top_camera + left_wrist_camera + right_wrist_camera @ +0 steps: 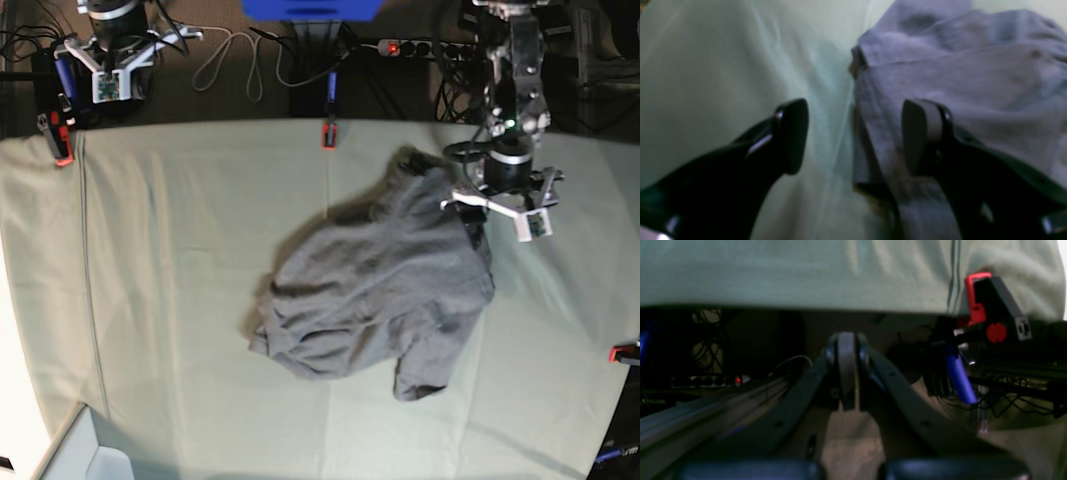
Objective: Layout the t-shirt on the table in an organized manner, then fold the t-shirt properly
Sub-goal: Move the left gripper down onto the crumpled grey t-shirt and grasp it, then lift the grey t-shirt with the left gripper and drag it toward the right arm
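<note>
The left pincer is partly open over the crumpled dark grey cotton t-shirt on the pale green cloth desk. The right pincer is pressed together.

Power strip: lies on the floor at the far side, its red switch lit.
White cable: loops over the floor left of centre.
Blue box: cut off by the top edge in the base view.
Blue-handled tool: hangs among dark wires in the right wrist view, blurred.
</note>
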